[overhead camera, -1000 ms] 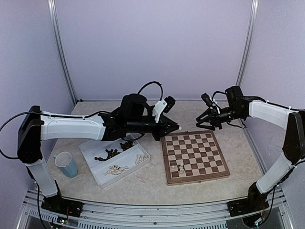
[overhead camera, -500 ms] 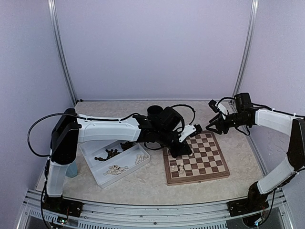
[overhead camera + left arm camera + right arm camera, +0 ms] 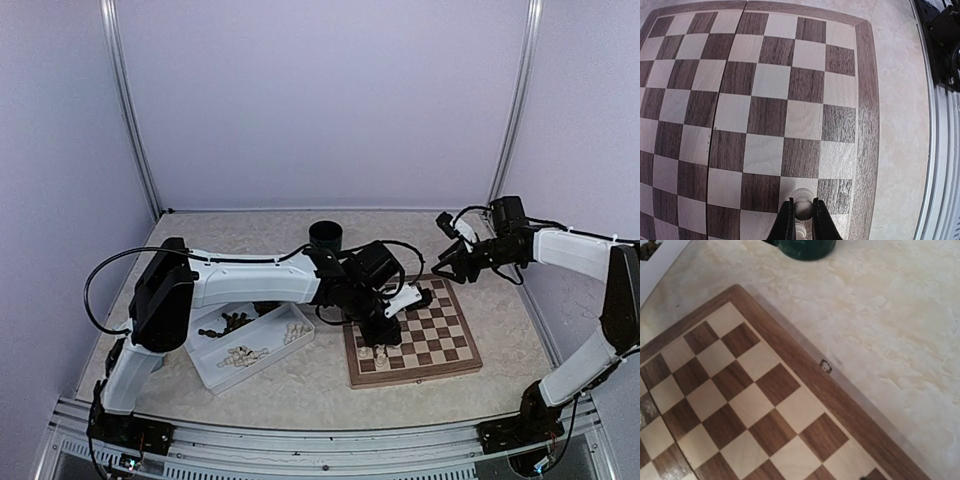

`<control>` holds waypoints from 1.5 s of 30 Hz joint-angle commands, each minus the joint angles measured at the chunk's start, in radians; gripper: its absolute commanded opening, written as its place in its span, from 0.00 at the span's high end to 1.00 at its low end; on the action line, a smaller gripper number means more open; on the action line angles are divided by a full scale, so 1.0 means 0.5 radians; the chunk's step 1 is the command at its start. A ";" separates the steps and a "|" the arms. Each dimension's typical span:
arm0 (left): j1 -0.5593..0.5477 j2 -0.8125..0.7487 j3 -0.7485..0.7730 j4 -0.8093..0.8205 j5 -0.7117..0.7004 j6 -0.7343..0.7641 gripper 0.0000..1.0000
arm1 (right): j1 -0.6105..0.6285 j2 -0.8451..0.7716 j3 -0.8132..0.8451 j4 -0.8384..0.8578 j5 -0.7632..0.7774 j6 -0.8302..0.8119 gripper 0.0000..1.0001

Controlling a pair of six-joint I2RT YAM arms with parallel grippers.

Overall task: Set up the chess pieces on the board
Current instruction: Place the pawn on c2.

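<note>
left gripper (image 3: pixel 801 220) has come down over the board's (image 3: pixel 868 100) near-left corner, clamped on a cream piece (image 3: pixel 802 202) i can now set down; right gripper's (image 3: pixel 447 268) opening i can't tell.

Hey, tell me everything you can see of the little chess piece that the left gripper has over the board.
It is a cream chess piece, turned light wood by its look, with a smooth round head and a narrower body below that is mostly hidden. The left gripper is shut on its head from both sides. The piece is upright over a pale square near a corner of the board. Whether its base touches that square cannot be told.
</note>
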 commanded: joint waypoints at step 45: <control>0.038 -0.212 -0.291 0.107 -0.088 -0.062 0.71 | -0.017 0.146 0.080 -0.116 -0.089 -0.047 0.50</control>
